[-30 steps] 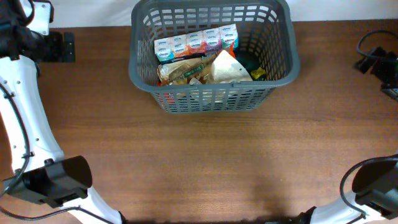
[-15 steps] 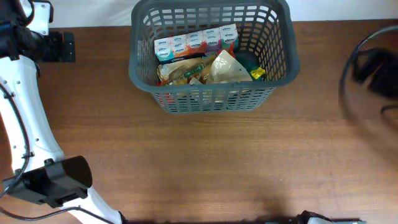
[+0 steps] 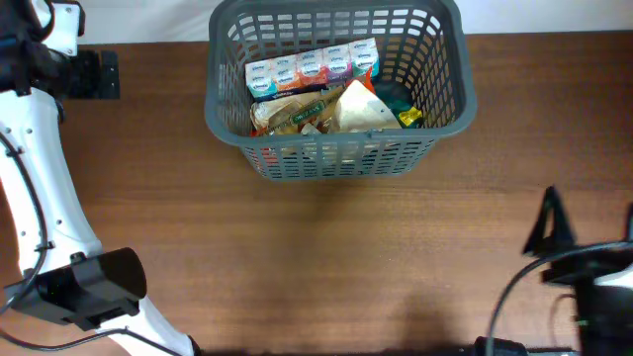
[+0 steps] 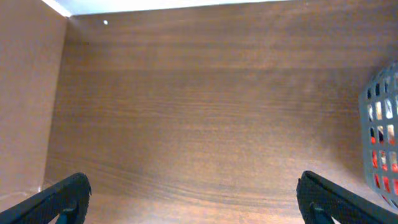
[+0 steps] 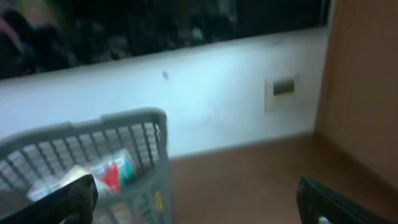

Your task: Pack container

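The dark grey slotted container (image 3: 223, 124) stands at the back middle of the table. It holds a row of small cartons (image 3: 312, 69), a cream packet (image 3: 361, 111) and brown packets (image 3: 287, 114). My left gripper (image 3: 99, 74) is at the far left, well left of the container; in the left wrist view it (image 4: 199, 208) is open and empty over bare wood, with the container's wall (image 4: 382, 124) at the right edge. My right gripper (image 3: 549, 227) is at the front right, blurred. In the right wrist view it (image 5: 196, 208) is open and empty, facing the back wall, with the container (image 5: 93, 124) off to the left.
The wooden table (image 3: 326, 257) spreads in front of the container. A white wall (image 5: 236, 93) runs behind the table. The left arm's white links (image 3: 40, 168) run down the left edge. A black cable (image 3: 504, 307) loops at the front right.
My right arm has swung fast from the back right corner to the front right of the table. The left arm and the container have not moved.
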Tool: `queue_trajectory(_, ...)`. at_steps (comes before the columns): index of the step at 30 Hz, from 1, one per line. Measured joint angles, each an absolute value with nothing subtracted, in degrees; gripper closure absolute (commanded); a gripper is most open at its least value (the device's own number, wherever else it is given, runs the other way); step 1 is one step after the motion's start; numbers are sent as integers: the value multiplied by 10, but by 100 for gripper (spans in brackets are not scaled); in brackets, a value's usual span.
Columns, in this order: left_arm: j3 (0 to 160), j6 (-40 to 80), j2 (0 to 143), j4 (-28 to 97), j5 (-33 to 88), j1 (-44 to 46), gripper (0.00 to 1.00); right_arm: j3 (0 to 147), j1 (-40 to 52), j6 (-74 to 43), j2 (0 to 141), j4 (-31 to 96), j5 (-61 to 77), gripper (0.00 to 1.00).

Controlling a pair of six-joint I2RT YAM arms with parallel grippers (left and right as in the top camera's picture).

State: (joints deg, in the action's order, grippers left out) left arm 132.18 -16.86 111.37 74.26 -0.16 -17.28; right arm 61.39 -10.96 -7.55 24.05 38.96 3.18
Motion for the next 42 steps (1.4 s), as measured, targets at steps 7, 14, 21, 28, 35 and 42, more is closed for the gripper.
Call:
queue_trajectory(7,1321,-168,1113,742,-2,-173,1,274,-83,-76,71,365,21,1)
queue_trajectory(14,1321,-169,1113,743,-2,-173,1,135,-73,-76,36,317,19,1)
queue_trajectory(21,1321,-169,1113,743,-2,-173,1,89,-73,-76,34,316,18,1)
queue_trajectory(28,1321,-169,1113,743,-2,-173,1,89,-73,-76,32,316,17,1)
queue_trajectory(35,1321,-169,1113,742,-2,-173,1,89,-73,-76,32,316,17,1)
queue_trajectory(42,1321,-169,1113,742,-2,-173,1,89,-73,-76,32,316,17,1)
